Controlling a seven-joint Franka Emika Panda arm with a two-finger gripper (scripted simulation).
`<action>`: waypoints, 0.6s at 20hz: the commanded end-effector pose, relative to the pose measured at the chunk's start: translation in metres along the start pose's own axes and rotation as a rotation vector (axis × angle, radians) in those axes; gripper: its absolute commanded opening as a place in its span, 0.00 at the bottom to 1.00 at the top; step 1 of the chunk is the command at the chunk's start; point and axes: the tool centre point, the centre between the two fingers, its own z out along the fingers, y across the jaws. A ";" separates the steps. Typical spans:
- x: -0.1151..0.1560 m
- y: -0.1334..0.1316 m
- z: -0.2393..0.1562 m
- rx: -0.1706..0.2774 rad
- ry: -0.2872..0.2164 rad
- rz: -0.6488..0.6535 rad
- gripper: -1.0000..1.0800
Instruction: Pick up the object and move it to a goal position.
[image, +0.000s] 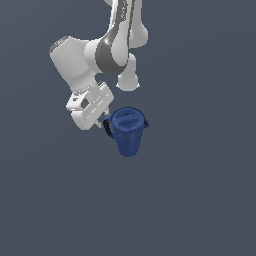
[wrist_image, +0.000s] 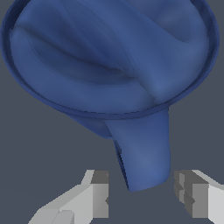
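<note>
Dark blue plastic pitcher (image: 128, 131) with round lid and side loop handle (wrist_image: 144, 153) stands at the centre of the exterior frame, not yet grasped or lifted; carrying it to the goal remains. White gripper (wrist_image: 142, 197) is spread, unclenched. Only the wrist view shows the handle between its fingers (wrist_image: 98, 197), untouched; the exterior view shows the arm's tilt.

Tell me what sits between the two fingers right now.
The pitcher's handle hangs between the fingers, with bare gaps on both sides. The wrist view shows it; nothing else is there.
</note>
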 end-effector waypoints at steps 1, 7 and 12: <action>0.000 -0.001 0.010 0.001 0.000 -0.001 0.62; 0.000 -0.001 0.014 0.002 0.000 -0.001 0.00; 0.000 -0.001 0.014 0.002 0.000 -0.001 0.00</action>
